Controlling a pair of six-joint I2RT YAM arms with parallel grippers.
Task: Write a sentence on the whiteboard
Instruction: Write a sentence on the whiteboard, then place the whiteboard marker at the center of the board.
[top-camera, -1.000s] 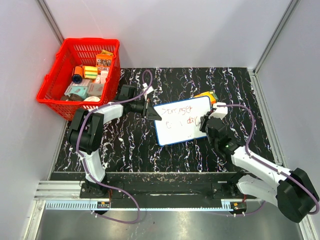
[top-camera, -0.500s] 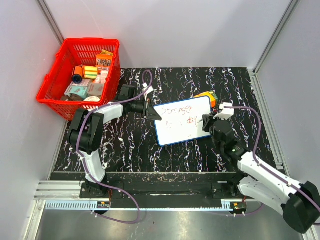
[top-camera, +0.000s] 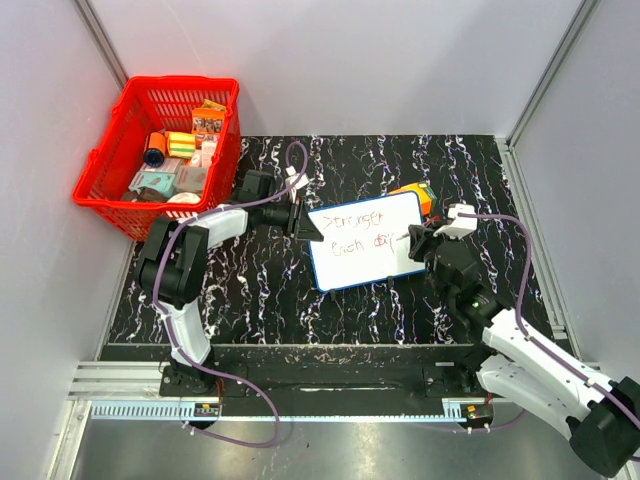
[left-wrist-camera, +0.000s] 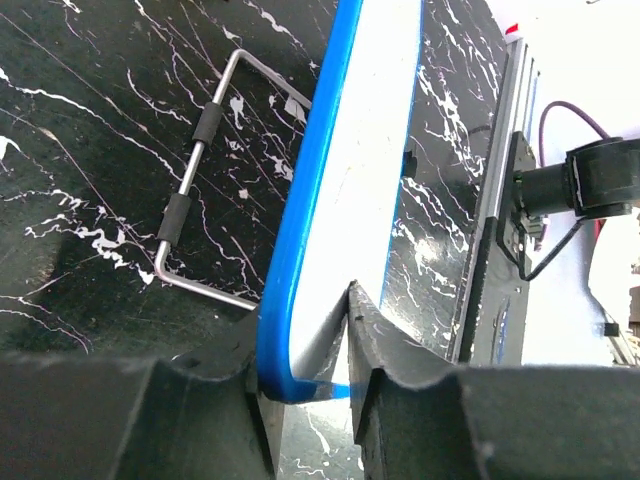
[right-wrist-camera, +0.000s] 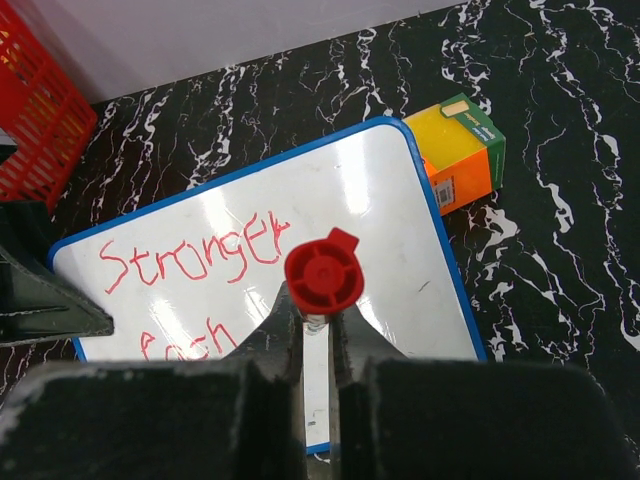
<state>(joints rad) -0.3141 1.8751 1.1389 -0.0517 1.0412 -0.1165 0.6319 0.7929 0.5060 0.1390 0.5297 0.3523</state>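
Mostly upward by the whiteboard's right edge is where the right arm has gone over the last second, and the second line of writing shows in full. From above, the whiteboard lies near the middle of the bench (top-camera: 250, 295), turned a little so its left end sits nearer the arms than its right. The sentence (top-camera: 355, 218) runs across it in two lines of red strokes, "Stronger" above and "Each day" below.

At the board's left corner, the left end effector (left-wrist-camera: 302, 325) has one finger on each side of the blue frame. Its jaws are narrow, barely wider than the board's edge, and I cannot tell whether they press on it or have just let go. In the left wrist view a bent metal wire leg (left-wrist-camera: 190, 205) with two black sleeves shows beside the board, over the bench.

Just off the board's right edge, the right end effector (right-wrist-camera: 316, 322) is clamped on a marker (right-wrist-camera: 322, 272). Its round red end faces the wrist camera and its white barrel runs down between the fingers.

Behind the board's far right corner lies an orange and yellow box (right-wrist-camera: 462, 150), touching the frame or nearly so. A red basket (top-camera: 180, 82) full of small packets stands off the bench's far left corner, well apart from the board.
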